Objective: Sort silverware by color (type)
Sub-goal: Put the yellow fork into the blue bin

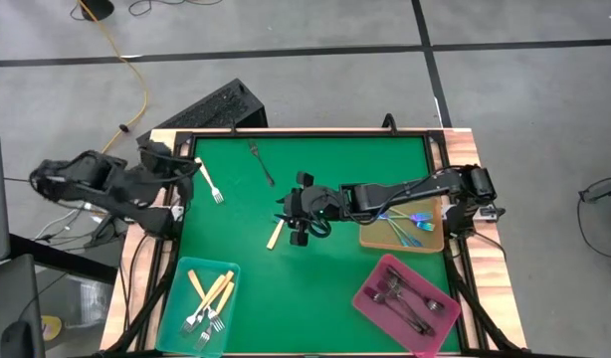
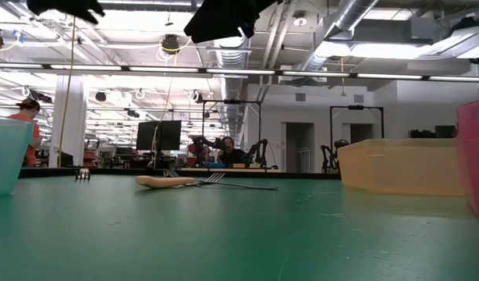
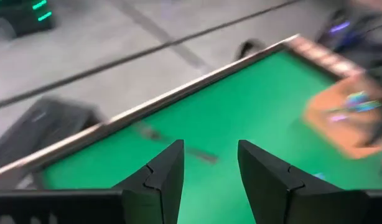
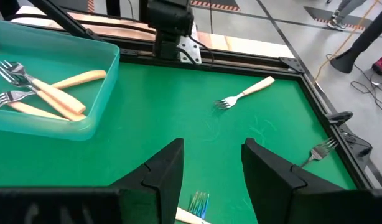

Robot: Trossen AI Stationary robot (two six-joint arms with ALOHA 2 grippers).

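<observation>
Silverware fork point(image 4: 199, 203) half hidden beneath open right fingers point(image 4: 211, 180), left fingers point(image 3: 209, 177) open, view blurred

Left wrist view: heavy motion blur throughout. The slim dark streak point(image 3: 172, 142) on the green table mat point(image 3: 241, 106) is probably the dark grey metal fork; type cannot be confirmed. The tan rectangular tray point(image 3: 349, 118) is smeared, its iridescent contents unreadable, its far side cut by the edge.

Right wrist view: the iridescent blue-rainbow fork point(image 4: 199, 203) shows tines only, the rest lost at the frame edge with a cream handle stub point(image 4: 192, 216). A dark grey fork point(image 4: 320, 149) lies near the edge of the mat.

Low view: the pink tray point(image 2: 473, 156) and teal tray point(image 2: 7, 156) are both cropped by the edges.
</observation>
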